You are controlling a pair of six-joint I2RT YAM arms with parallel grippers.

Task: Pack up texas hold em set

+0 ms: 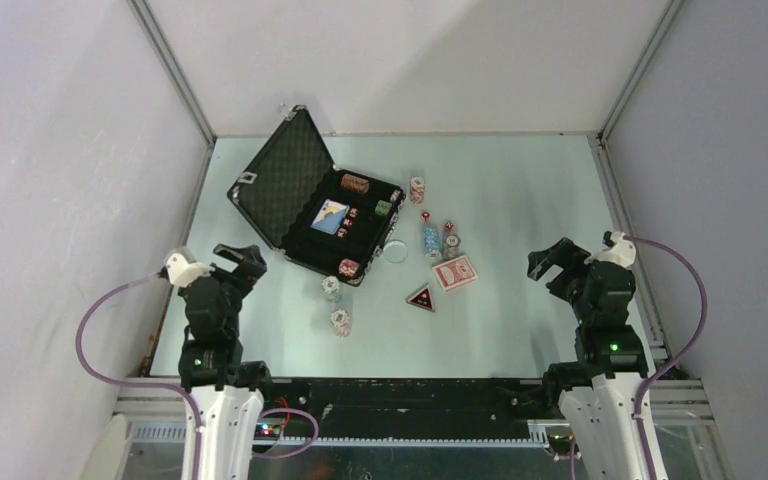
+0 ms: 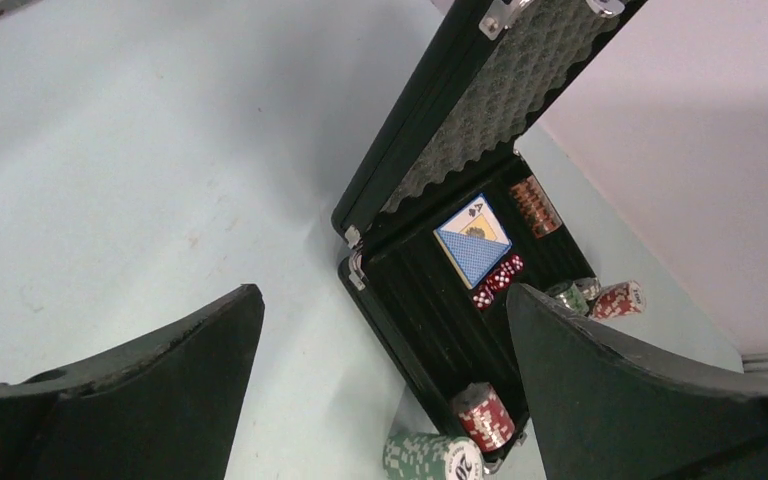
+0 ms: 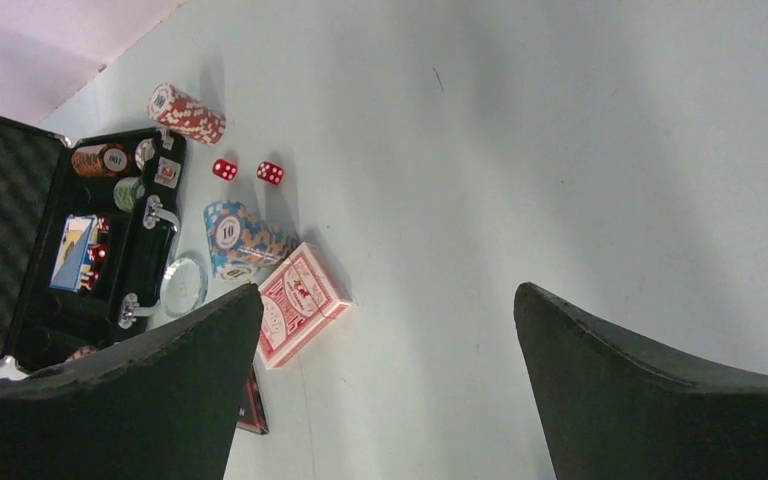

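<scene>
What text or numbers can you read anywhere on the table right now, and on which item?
"10": face of the blue chip stack, next to the red card deck.
"A", with a spade: blue card deck in the briefcase.
Too blurred to read: numbers on the red-white chip stack, brown chip stack and green chip stack.
</scene>
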